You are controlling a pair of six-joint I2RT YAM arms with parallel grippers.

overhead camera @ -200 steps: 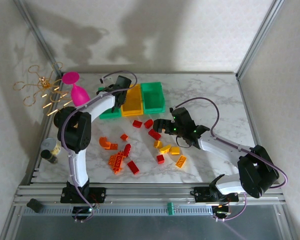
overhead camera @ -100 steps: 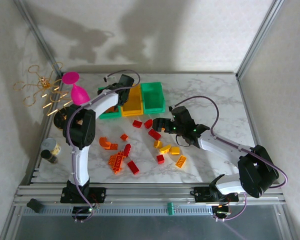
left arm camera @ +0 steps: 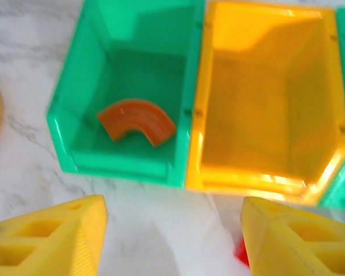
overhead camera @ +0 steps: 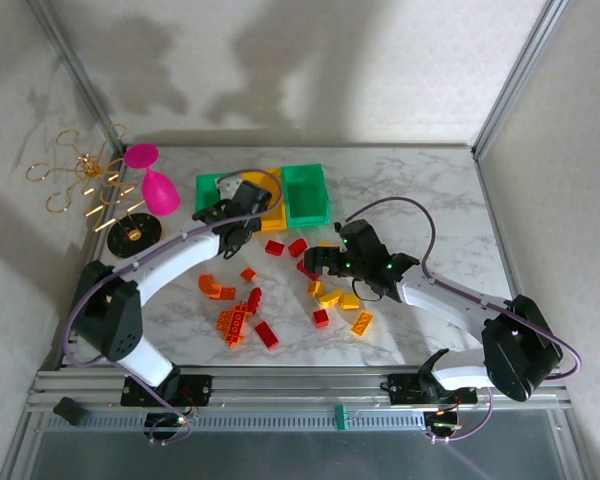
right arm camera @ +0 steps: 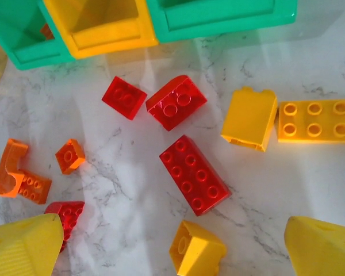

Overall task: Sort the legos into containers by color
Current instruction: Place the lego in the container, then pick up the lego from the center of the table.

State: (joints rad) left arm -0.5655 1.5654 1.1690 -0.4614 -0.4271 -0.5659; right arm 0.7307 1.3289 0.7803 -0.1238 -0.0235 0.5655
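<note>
Three bins stand side by side at the back: a green bin (left arm camera: 126, 98) holding one orange arched brick (left arm camera: 137, 119), an empty yellow bin (left arm camera: 264, 109), and a second green bin (overhead camera: 306, 193). My left gripper (overhead camera: 245, 208) (left arm camera: 172, 230) hovers open just in front of the first two bins, with nothing between its fingers. Red, orange and yellow legos lie scattered mid-table. My right gripper (overhead camera: 318, 262) (right arm camera: 172, 247) is open above them. A long red brick (right arm camera: 194, 174) and a small yellow brick (right arm camera: 196, 248) lie on the table between its fingers.
Two more red bricks (right arm camera: 176, 102) lie near the bins, yellow bricks (right arm camera: 250, 118) to their right, orange pieces (right arm camera: 69, 156) to the left. A pink goblet (overhead camera: 152, 180), a gold wire stand (overhead camera: 85, 180) and a black disc (overhead camera: 132, 235) occupy the far left.
My left arm has drawn back from over the bins toward the near side, its elbow swinging out to the left. My right gripper has shifted slightly nearer over the loose bricks.
</note>
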